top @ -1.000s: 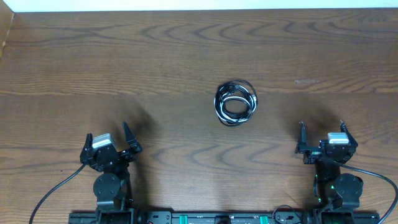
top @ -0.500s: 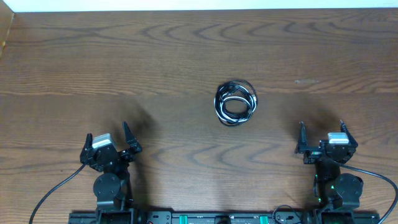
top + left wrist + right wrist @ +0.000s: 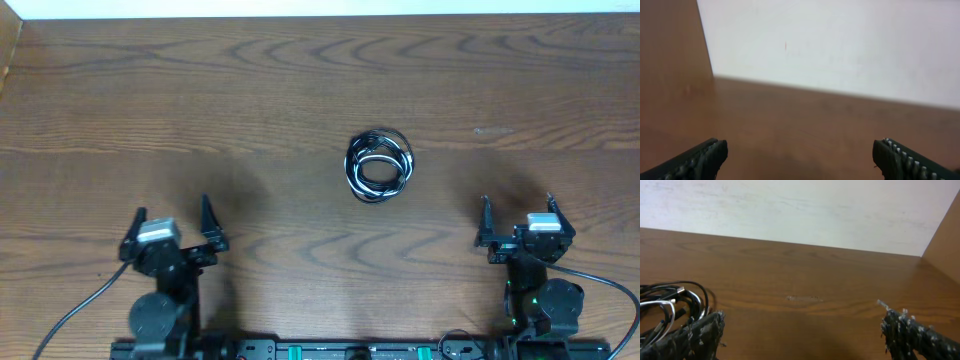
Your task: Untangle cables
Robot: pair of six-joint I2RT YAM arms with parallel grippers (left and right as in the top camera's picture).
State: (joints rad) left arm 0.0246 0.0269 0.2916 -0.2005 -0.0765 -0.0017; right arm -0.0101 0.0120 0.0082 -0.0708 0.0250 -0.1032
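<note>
The cables (image 3: 379, 166) lie in one small coiled bundle of black and white cords on the wooden table, a little right of centre. The bundle also shows at the left edge of the right wrist view (image 3: 670, 307). My left gripper (image 3: 171, 222) is open and empty near the front left, far from the bundle; its view (image 3: 800, 155) shows only bare table between the fingers. My right gripper (image 3: 517, 212) is open and empty near the front right, below and right of the bundle; in its own view (image 3: 802, 330) nothing lies between the fingers.
A white wall (image 3: 800, 210) runs along the table's far edge. A raised wooden side panel stands at the left (image 3: 670, 60) and another at the right (image 3: 945, 245). The arms' bases and their thick black cables (image 3: 75, 310) sit at the front edge.
My left gripper has shifted slightly to the left and turned a little. The right gripper and the cable bundle have not moved.
</note>
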